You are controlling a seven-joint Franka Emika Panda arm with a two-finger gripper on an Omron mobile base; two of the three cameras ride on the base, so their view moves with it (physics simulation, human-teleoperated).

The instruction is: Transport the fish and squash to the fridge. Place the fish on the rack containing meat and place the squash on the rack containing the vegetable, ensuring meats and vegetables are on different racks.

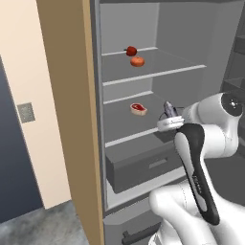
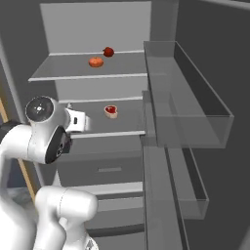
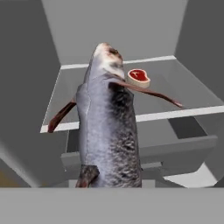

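Inside the fridge (image 1: pixel 143 72), squash (image 1: pixel 137 61) and vegetable (image 1: pixel 131 50) were seen together on the upper rack, meat (image 3: pixel 138 76) on the one below — the hand view most clearly revealed the fish (image 3: pixel 109 131), gripped by the gripper (image 1: pixel 168 111).

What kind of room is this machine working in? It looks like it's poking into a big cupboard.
Most likely a kitchen, a rendered one. The "cupboard" is a tall grey fridge standing open, with flat shelves and a grey drawer bin. A small red raw steak lies on one shelf, and a grey scaly fish is being carried in.
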